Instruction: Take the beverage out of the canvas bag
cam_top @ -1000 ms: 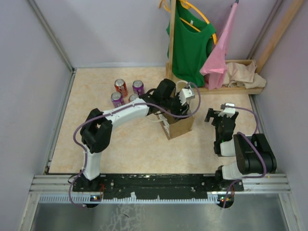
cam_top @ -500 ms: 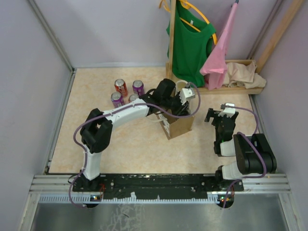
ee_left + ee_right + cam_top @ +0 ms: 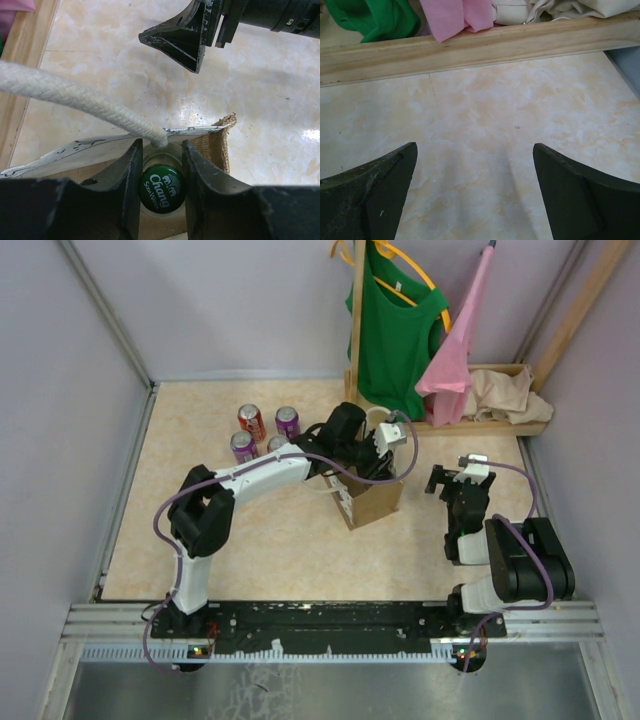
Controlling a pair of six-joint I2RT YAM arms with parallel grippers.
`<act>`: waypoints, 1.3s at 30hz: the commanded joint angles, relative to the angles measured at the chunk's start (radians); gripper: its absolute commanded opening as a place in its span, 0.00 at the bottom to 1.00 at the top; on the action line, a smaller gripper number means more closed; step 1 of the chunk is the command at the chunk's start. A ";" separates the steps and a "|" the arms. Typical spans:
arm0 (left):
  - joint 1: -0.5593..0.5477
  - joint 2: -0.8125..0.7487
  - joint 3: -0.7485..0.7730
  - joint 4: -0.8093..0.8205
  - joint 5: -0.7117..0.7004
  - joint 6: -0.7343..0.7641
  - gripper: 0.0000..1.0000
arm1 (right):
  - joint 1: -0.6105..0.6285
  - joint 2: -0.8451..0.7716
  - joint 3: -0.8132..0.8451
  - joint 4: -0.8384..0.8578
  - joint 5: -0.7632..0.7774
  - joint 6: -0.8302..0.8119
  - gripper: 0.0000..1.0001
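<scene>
The canvas bag (image 3: pixel 374 503) stands upright mid-table, tan with white rope handles (image 3: pixel 85 100). Inside it, in the left wrist view, is the beverage (image 3: pixel 161 188), a glass bottle with a green "Chang Soda Water" cap. My left gripper (image 3: pixel 161 150) reaches down into the bag's mouth and is shut on the bottle's top, one finger on each side of the cap. In the top view the left gripper (image 3: pixel 375 472) hides the bottle. My right gripper (image 3: pixel 452 482) hovers open to the right of the bag, over bare tabletop (image 3: pixel 475 155), holding nothing.
Several soda cans (image 3: pixel 251 422) stand behind and left of the bag. A wooden rack (image 3: pixel 480 47) at the back right carries a green shirt (image 3: pixel 395 330), a pink cloth (image 3: pixel 455 355) and a beige cloth heap (image 3: pixel 508 395). Walls enclose the table.
My left gripper's fingers have closed onto the bottle's top inside the bag. Both arms have otherwise stayed in place.
</scene>
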 commanded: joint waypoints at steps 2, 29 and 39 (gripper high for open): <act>0.010 0.016 -0.004 -0.107 -0.070 0.042 0.00 | -0.002 0.000 0.021 0.044 0.001 0.008 0.99; 0.010 -0.181 0.038 -0.057 -0.054 0.016 0.00 | -0.002 0.001 0.020 0.044 0.000 0.008 0.99; 0.009 -0.183 0.055 -0.016 0.079 -0.022 0.00 | -0.002 0.001 0.021 0.044 0.000 0.008 0.99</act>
